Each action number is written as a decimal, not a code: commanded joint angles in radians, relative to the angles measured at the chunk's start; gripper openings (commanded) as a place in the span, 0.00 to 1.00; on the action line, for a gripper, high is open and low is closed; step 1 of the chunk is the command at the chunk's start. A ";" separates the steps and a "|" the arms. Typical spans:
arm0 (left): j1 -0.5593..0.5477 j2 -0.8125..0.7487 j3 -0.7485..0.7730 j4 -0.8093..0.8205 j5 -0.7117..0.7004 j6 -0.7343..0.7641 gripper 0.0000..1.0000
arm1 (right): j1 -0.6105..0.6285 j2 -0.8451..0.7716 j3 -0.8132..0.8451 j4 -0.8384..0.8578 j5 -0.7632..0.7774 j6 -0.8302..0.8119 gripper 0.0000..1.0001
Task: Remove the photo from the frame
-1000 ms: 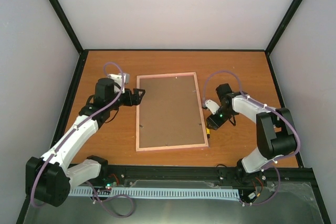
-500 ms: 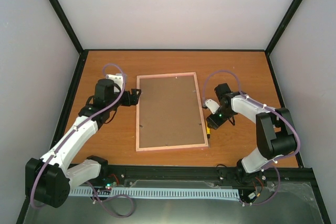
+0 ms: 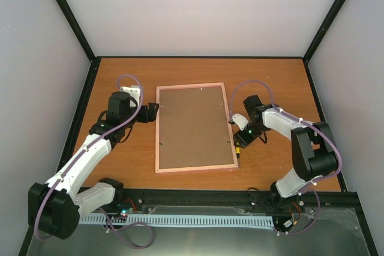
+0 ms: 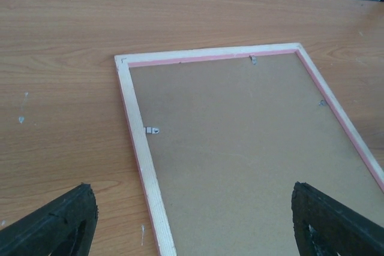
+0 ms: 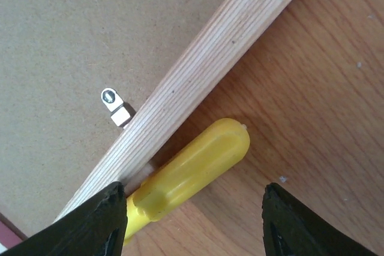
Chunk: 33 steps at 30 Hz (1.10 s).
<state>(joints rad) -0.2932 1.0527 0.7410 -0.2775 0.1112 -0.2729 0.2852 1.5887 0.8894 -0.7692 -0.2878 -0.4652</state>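
Frame (image 3: pixel 158 131) lies flat on the wooden table (image 3: pixel 270 76) with its back upward, the brown backing board (image 3: pixel 194 125) filling the space inside the thin pink and pale wood border. The photo cannot be seen from this side. Small metal clips sit on the board along the inner border; one (image 4: pixel 152 130) is by the frame's left rail and another (image 5: pixel 115 105) by its right rail.

The left gripper (image 3: pixel 153 111) hovers at the frame's left edge near the far corner. In the wrist view its dark fingers (image 4: pixel 57 226) stand wide apart with nothing between them, one over bare table and the other over the board.

A yellow-handled screwdriver (image 5: pixel 192 172) lies on the table against the outer side of the frame's right rail, toward the near corner. The right gripper (image 3: pixel 239 139) hangs directly above it, fingers (image 5: pixel 96 223) parted and standing on either side of the handle.
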 commanded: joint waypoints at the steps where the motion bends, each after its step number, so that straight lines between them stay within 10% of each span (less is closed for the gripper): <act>1: -0.003 -0.041 -0.003 0.025 0.015 0.020 0.87 | 0.019 0.009 -0.011 0.024 0.106 0.022 0.61; 11: -0.003 -0.056 0.007 0.003 -0.038 0.023 0.87 | 0.008 0.003 -0.051 0.069 0.260 0.031 0.61; 33: -0.003 -0.039 0.014 -0.003 -0.044 0.020 0.90 | -0.002 0.027 0.073 -0.018 0.038 0.036 0.58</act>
<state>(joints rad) -0.2932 1.0172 0.7357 -0.2859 0.0769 -0.2695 0.2813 1.5574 0.9432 -0.7948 -0.2424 -0.4599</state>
